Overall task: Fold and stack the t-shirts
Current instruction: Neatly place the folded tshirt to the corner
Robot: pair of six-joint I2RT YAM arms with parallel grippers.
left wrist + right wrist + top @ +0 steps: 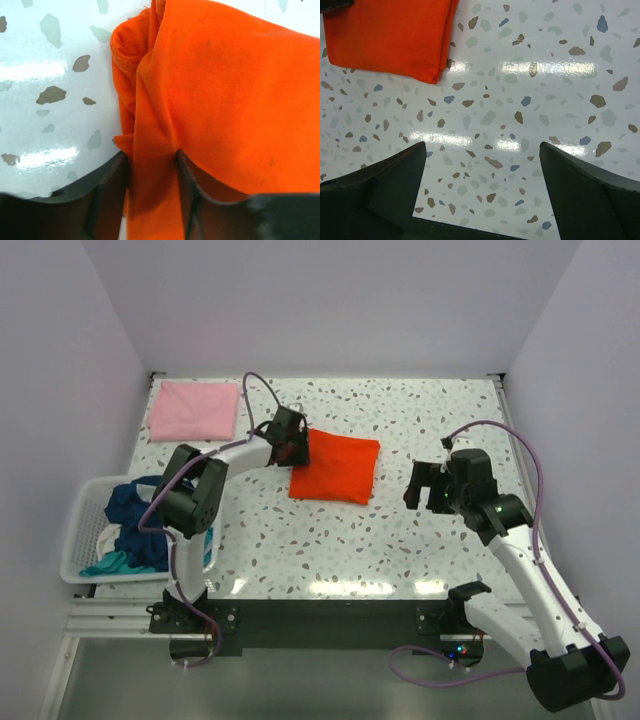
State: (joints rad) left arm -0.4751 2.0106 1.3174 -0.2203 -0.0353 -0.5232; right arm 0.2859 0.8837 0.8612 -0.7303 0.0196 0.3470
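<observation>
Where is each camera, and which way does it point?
Top: fixed above and behind the robot, looking down on the table; left arm and right arm show.
Left wrist: on the left arm, looking past the left gripper, closed on the orange t-shirt.
Right wrist: looking down past the open right gripper at the table.
Shared: all three see the orange t-shirt.

No readable text, label or number shows in any view. The orange-red t-shirt (pixel 336 468) is plain-coloured cloth.

My overhead view looks down across the whole table (pixel 420 540). Both wrist views sit close, sharing the orange-red t-shirt (pixel 336 468).
</observation>
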